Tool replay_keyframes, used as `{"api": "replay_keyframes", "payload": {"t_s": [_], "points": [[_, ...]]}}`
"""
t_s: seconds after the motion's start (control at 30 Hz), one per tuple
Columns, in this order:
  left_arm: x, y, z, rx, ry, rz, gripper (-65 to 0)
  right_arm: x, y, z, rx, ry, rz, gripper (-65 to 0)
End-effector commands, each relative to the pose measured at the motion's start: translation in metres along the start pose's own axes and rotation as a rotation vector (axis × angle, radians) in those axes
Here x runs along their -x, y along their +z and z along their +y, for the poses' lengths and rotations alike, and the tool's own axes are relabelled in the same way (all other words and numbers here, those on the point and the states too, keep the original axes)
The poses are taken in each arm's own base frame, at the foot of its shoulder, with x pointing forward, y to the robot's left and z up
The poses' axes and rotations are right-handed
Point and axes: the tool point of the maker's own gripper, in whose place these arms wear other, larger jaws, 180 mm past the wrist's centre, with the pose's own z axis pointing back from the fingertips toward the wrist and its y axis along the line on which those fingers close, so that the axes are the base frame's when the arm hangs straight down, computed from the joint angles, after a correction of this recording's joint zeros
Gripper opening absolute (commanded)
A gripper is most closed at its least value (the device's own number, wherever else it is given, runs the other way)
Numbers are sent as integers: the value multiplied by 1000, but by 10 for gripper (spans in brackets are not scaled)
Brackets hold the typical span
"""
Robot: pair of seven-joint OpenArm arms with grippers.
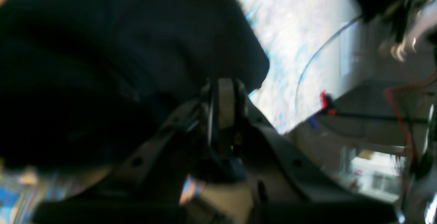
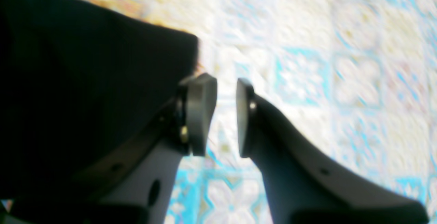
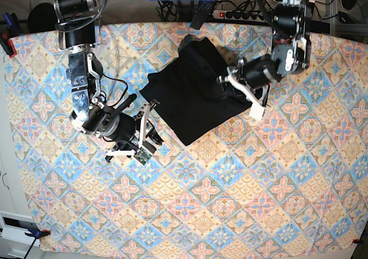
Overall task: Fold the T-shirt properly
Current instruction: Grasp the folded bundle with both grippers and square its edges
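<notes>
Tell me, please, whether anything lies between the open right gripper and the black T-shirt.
Nothing visible does. The right gripper sits open beside the T-shirt, with only bare patterned tablecloth between them. The left gripper is shut on the shirt's far side.

Lying partly folded on patterned tablecloth (image 3: 230, 201), toward the far edge and about midway along it: black T-shirt (image 3: 192, 92), a raised fold bunching at its far corner. Left gripper (image 3: 225, 78) pressing in at the shirt's right edge, jaws closed on the T-shirt. Right gripper (image 3: 150, 121) hovering just off the shirt's left corner, jaws parted, gripping nothing. Red clamp (image 3: 6, 43) pinching the cloth at the far left edge; power strip (image 3: 236, 15) sitting beyond the far edge.
</notes>
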Motion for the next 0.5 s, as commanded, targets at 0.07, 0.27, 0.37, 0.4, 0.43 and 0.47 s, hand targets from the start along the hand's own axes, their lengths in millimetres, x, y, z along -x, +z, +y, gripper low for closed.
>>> {"api": "replay_keyframes", "payload": {"t_s": [0.07,0.27,0.37,0.4,0.43,0.47], "points": [[17,-21,1,21,31,87,-631,-17,6,-12,30,18,-49,-523],[65,-12,42,-115,-51,248,-631,-16,5,-8,19,24,-46,-523],[81,7,69,-187,-67,295,-632,-18,2,0,-2,39,-44,-523],[83,13,76,-206,-73,307,-632,-19,-1,7,-21,52,-42,-523],[82,19,82,-222,-85,312,-632,-20,-4,16,-43,68,-38,-523],[80,23,81,-222,-102,310,-633,-21,-7,25,-67,85,-36,-523]]}}
